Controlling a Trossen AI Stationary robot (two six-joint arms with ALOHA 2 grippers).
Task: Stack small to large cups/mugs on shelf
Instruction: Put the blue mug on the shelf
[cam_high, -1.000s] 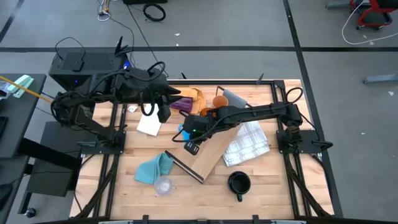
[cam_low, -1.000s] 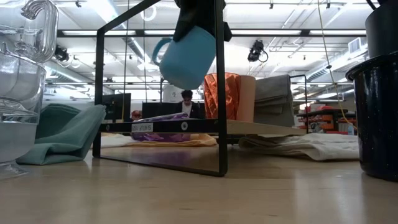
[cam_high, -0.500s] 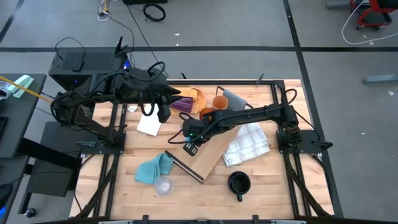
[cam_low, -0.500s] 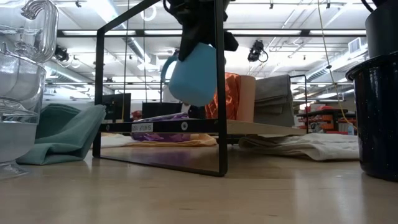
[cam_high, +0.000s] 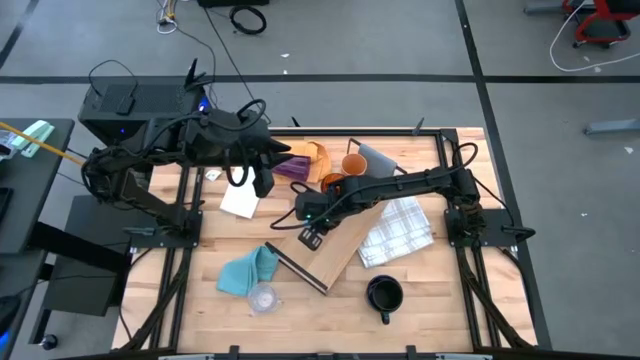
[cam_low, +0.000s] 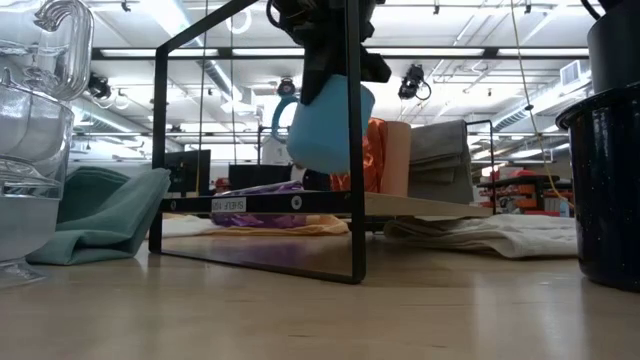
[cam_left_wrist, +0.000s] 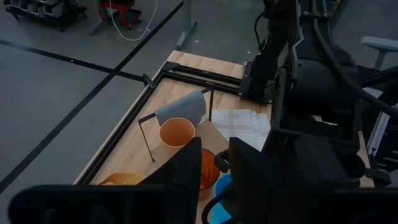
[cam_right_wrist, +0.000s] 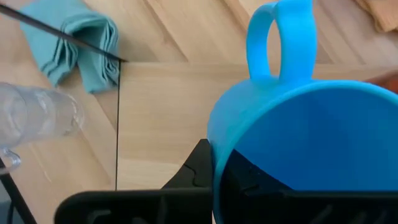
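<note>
Right wrist view shows my right jaws (cam_right_wrist: 214, 163) clenched on the rim of the blue mug (cam_right_wrist: 298, 124), held above the shelf (cam_high: 335, 240) near the orange cups. It looks light, stiff, slick; rim grip suits.

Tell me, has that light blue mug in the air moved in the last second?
Yes. In the low view the light blue mug, gripped by the right gripper, has shifted rightward, now crossing the shelf frame's front post toward the amber cup.
</note>
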